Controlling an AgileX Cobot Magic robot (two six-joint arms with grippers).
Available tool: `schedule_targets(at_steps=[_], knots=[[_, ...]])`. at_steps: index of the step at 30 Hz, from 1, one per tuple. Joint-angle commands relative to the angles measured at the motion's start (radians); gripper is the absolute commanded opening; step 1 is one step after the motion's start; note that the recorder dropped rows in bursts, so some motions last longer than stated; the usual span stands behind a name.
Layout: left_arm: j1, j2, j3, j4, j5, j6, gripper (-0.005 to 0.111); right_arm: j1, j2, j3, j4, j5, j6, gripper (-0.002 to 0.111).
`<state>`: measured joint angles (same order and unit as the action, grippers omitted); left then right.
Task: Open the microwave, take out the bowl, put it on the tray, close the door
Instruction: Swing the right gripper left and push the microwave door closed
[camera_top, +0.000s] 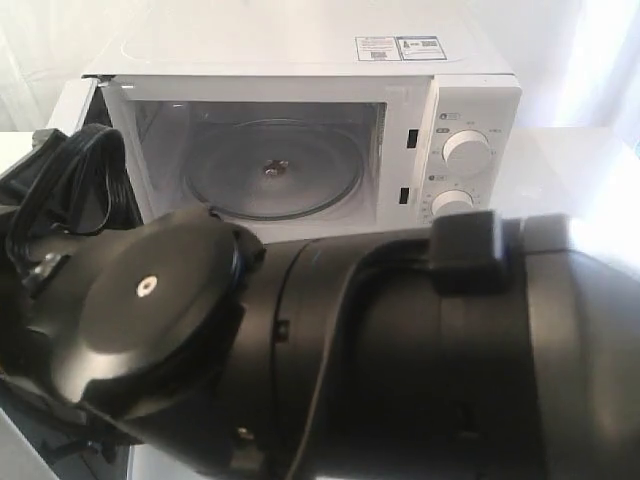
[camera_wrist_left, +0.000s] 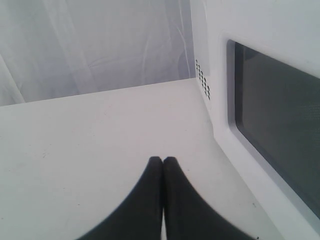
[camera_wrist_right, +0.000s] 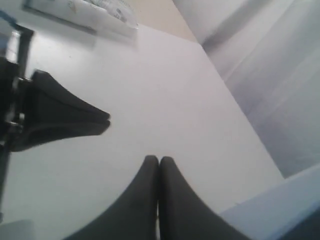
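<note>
The white microwave (camera_top: 470, 110) stands at the back with its cavity exposed. Only the glass turntable (camera_top: 272, 170) lies inside. Its door (camera_top: 88, 102) is swung out to the left and seen edge-on; the left wrist view shows the door's (camera_wrist_left: 222, 95) dark window close beside my left gripper (camera_wrist_left: 163, 159). That gripper is shut, empty, and low over the white table (camera_wrist_left: 75, 140). My right gripper (camera_wrist_right: 159, 159) is also shut and empty above the table. The left fingers (camera_wrist_right: 102, 116) show pressed together nearby. The bowl and the tray are out of view.
A large black arm segment (camera_top: 400, 350) fills the lower half of the exterior view and hides the table in front of the microwave. Black cables (camera_top: 70, 180) loop at the left. A labelled flat item (camera_wrist_right: 100, 12) lies at the table's far edge in the right wrist view.
</note>
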<state>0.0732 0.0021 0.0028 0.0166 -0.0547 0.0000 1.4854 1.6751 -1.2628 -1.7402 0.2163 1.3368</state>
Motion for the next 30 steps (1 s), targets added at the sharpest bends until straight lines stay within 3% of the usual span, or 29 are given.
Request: schedule_targets(at_steps=[1, 4, 5, 6, 7, 11, 16, 26, 30], knots=[[0.000, -0.002, -0.003, -0.008, -0.005, 0.000, 0.000, 0.000, 0.024, 0.008, 0.107, 0.288, -0.213, 0.000], [0.000, -0.002, -0.003, -0.008, -0.005, 0.000, 0.000, 0.000, 0.036, 0.008, 0.296, 0.575, -0.495, 0.000], [0.000, -0.002, -0.003, -0.008, -0.005, 0.000, 0.000, 0.000, 0.041, 0.008, 0.312, 0.692, -0.538, 0.000], [0.000, -0.002, -0.003, -0.008, -0.005, 0.000, 0.000, -0.013, 0.046, 0.008, 0.308, 0.921, -0.570, 0.000], [0.000, -0.002, -0.003, -0.008, -0.005, 0.000, 0.000, -0.032, 0.046, 0.008, 0.289, 1.005, -0.574, 0.000], [0.000, -0.002, -0.003, -0.008, -0.005, 0.000, 0.000, -0.208, -0.027, 0.021, 0.250, 1.005, -0.522, 0.000], [0.000, -0.002, -0.003, -0.008, -0.005, 0.000, 0.000, -0.328, -0.099, 0.020, 0.231, 1.005, -0.424, 0.000], [0.000, -0.002, -0.003, -0.008, -0.005, 0.000, 0.000, -0.272, -0.236, 0.020, 0.308, 1.005, -0.363, 0.000], [0.000, -0.002, -0.003, -0.008, -0.005, 0.000, 0.000, -0.173, -0.310, 0.034, 0.370, 0.801, -0.363, 0.000]])
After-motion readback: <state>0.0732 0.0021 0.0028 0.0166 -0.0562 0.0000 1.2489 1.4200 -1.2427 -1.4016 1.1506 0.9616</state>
